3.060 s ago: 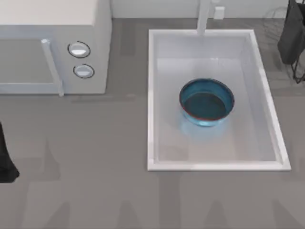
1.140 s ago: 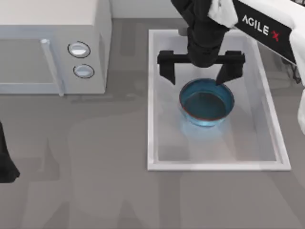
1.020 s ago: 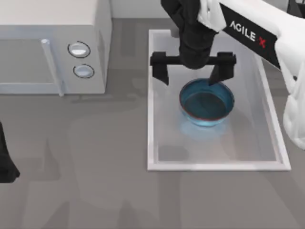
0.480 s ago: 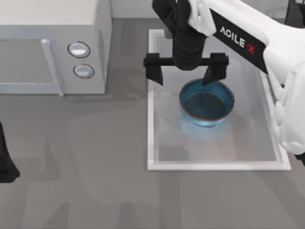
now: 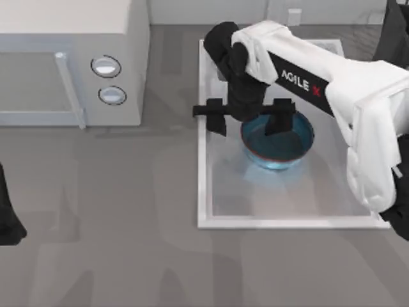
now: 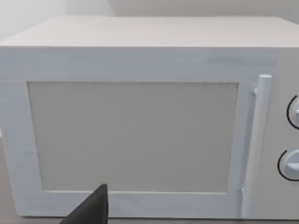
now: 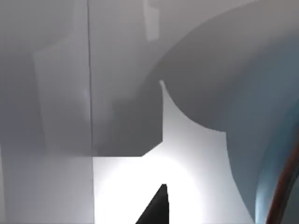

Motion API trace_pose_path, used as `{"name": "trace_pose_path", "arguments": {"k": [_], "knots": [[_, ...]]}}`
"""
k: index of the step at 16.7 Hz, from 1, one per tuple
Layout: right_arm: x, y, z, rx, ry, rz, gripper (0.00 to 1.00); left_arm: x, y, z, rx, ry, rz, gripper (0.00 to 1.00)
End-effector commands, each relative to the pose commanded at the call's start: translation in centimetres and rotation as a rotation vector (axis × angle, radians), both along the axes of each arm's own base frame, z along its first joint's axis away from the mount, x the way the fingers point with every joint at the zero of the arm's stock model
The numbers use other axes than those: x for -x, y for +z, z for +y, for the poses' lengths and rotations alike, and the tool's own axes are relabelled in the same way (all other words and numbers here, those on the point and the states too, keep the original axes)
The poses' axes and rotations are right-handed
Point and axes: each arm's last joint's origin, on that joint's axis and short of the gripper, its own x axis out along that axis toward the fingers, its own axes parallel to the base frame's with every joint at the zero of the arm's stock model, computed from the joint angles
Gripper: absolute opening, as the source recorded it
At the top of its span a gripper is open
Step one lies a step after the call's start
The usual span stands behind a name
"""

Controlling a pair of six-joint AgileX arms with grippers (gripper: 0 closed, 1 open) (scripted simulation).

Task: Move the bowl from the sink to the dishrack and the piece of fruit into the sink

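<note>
The blue bowl (image 5: 281, 144) sits inside the white sink (image 5: 287, 222), toward its back half. My right gripper (image 5: 248, 119) is open and low over the bowl's left rim. One finger (image 5: 281, 121) is over the bowl's inside, and the other finger (image 5: 215, 119) is outside it near the sink's left rim. The right wrist view shows the bowl's blue outer wall (image 7: 280, 140) close up against the sink's white wall. The dishrack (image 5: 372, 29) is a faint wire shape at the back right. The piece of fruit is out of view. My left gripper (image 5: 6, 217) is parked at the table's left edge.
A white microwave (image 5: 70, 38) with two round knobs stands at the back left and is seen close in the left wrist view (image 6: 140, 130). A solid black object (image 5: 393, 38) stands at the back right by the dishrack. Bare grey counter lies in front.
My right arm came in from the back right and reached over the sink. Its open gripper moved left and dropped until it straddled the bowl's left rim. The bowl has not moved.
</note>
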Motion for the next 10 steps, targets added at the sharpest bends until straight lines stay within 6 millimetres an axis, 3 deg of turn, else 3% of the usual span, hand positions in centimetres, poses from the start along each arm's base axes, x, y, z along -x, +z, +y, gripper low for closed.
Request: {"name": "trace_pose_path", "arguments": {"k": [4, 10], "knots": [[-0.05, -0.59, -0.08, 0.002, 0.0, 0.003, 1.0, 0.0, 0.0, 0.0, 0.0, 0.0, 0.0, 1.0], [-0.05, -0.59, -0.08, 0.002, 0.0, 0.003, 0.55, 0.0, 0.0, 0.0, 0.0, 0.0, 0.0, 1.0]]}}
